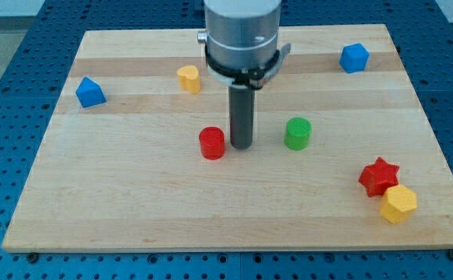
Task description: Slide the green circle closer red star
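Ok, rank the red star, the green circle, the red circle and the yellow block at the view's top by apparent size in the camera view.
1. red star, though it sits nearer the view's bottom, so possibly nearness.
2. green circle and red circle: alike, not ranked.
3. yellow block, farther back, so unsure.

The board [234, 210] is pale wood with a visible lengthwise grain and a smooth, matt finish, resting on a blue perforated table [24, 31] that looks like painted metal. The green circle [297, 133], red star [378, 176], red cylinder [211, 143], yellow blocks [398, 203] and blue blocks [90, 92] appear to be matt plastic. The rod [242, 113] is dark and dull down to my tip [242, 146], below a grey collar [242, 31] with a faint metallic sheen.
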Controlling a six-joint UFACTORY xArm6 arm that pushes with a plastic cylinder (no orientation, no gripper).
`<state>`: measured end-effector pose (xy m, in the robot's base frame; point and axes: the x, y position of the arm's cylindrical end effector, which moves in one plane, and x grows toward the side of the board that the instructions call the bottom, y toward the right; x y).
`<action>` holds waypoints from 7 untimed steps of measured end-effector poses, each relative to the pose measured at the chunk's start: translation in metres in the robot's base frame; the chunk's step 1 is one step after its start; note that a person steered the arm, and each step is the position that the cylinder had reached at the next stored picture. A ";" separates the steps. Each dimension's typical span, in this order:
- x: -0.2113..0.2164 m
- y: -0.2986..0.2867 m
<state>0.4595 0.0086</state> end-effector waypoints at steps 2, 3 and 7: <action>0.002 0.088; -0.012 0.088; 0.015 0.141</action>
